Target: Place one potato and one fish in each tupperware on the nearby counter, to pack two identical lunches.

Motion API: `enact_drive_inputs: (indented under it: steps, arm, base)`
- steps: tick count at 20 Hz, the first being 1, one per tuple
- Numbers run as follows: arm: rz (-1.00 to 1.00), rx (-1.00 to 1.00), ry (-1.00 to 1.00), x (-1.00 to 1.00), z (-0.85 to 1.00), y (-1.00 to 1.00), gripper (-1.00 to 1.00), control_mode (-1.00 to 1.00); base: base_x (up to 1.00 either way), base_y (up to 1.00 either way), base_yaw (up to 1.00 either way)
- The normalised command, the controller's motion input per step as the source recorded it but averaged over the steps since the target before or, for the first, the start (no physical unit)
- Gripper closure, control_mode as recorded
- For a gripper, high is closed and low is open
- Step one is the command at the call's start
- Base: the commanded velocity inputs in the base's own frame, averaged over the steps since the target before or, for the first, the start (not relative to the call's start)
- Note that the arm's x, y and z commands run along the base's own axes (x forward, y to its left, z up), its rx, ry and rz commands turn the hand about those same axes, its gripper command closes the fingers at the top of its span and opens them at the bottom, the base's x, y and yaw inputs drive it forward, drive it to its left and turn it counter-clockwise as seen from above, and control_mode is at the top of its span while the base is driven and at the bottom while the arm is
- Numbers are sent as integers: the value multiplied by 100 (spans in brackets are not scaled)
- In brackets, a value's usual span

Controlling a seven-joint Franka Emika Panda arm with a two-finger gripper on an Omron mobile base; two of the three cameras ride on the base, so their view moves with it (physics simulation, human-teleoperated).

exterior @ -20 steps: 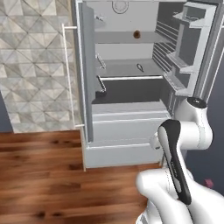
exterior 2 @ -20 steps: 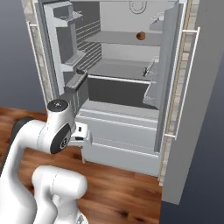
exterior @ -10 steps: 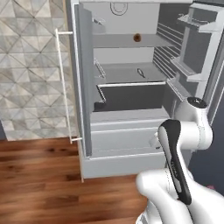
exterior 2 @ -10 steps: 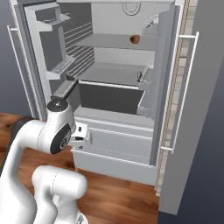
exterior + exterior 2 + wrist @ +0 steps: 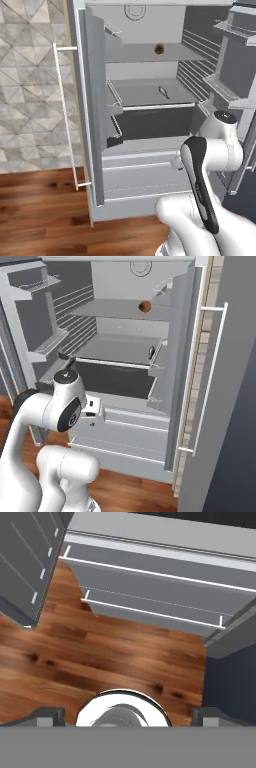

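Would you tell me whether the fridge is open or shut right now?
Open: both doors of the fridge are swung wide, so its shelves show, with the potato on the upper one.

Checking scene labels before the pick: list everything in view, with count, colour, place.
Open grey refrigerator: one, both doors swung wide, straight ahead.
Small orange-brown egg-shaped potato: one, on the upper shelf.
Small dark flat fish: one, on the middle shelf, too small to detail.
White bar door handles: two, one on each door.
Reddish-brown wood plank floor: below the refrigerator.
Grey patterned tile wall: left of the refrigerator.
White robot arm: one, low before the drawers.
Pincer: open, empty, facing the floor.
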Motion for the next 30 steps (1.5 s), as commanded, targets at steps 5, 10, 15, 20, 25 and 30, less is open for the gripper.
enact_drive_inputs:
  steps: [5, 10, 15, 20, 25, 30]
  arm:
    - [0, 0, 0, 0, 0, 0, -100, 100]
    - [0, 0, 0, 0, 0, 0, -100, 100]
    - [0, 0, 0, 0, 0, 0, -100, 100]
    - [-2, 0, -12, 5, 10, -9, -100, -100]
    - [-2, 0, -33, -1, 54, -2, -100, -100]
    - [0, 0, -38, 2, 58, 0, -100, -100]
  base:
    - [82, -11, -8]
    - [86, -7, -9]
    - [62, -2, -7]
    - [8, 0, -1]
    - [0, 0, 0]
    - [0, 0, 0]
